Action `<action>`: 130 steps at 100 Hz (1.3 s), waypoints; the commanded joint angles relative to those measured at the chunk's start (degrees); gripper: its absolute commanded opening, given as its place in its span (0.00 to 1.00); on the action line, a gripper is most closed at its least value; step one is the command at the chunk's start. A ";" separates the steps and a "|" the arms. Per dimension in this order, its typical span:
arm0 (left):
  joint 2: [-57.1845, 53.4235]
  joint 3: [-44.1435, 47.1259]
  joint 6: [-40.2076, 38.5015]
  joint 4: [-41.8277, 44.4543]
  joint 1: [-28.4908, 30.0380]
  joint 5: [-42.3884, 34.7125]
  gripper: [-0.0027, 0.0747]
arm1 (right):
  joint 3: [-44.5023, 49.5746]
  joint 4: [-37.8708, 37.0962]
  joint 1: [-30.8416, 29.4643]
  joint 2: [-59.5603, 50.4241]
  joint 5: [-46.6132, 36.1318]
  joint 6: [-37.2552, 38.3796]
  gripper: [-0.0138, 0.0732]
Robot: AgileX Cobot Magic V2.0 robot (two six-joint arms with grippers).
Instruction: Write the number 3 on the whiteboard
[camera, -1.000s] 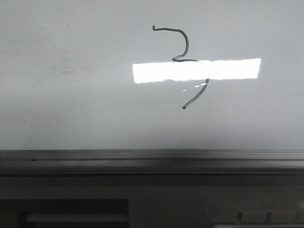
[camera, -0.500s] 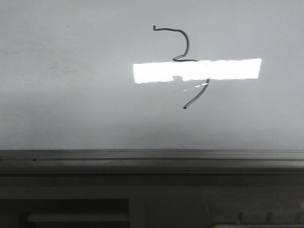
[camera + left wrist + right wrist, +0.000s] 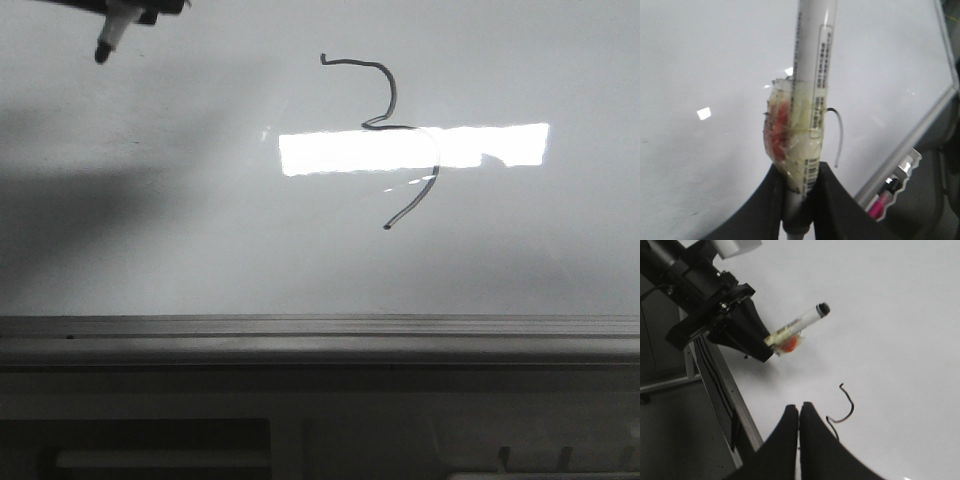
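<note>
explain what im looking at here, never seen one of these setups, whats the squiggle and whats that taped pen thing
This is a two-armed robot working at a whiteboard. The front view looks forward over the board; the other two pictures come from cameras on each wrist. The squiggle is the number 3, drawn in thin dark ink, crossed by a bright light reflection. The taped pen is a marker, clamped between the fingers of the left gripper; its tip shows at the front view's top left, well away from the 3. The right gripper is shut and holds nothing. A grey metal strip edges the board.
</note>
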 commanded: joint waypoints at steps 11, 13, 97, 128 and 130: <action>3.64 0.43 -0.81 -3.74 -0.01 -11.73 0.01 | 5.82 0.49 -0.43 -1.22 -9.39 3.57 0.09; 4.19 0.43 -0.81 -3.93 -0.01 -11.86 0.01 | 6.30 0.49 -0.43 -1.22 -9.99 3.67 0.09; 15.15 0.43 -0.81 -7.90 -0.01 -14.96 0.58 | 7.64 1.75 -0.43 -1.10 -11.98 3.87 0.09; 13.00 0.43 -0.81 -7.90 -0.01 -16.47 0.67 | 7.64 1.75 -0.43 -1.53 -12.17 3.87 0.09; 12.12 0.43 -0.81 -7.90 -0.01 -16.47 0.67 | 7.64 1.61 -0.43 -1.88 -12.17 3.87 0.09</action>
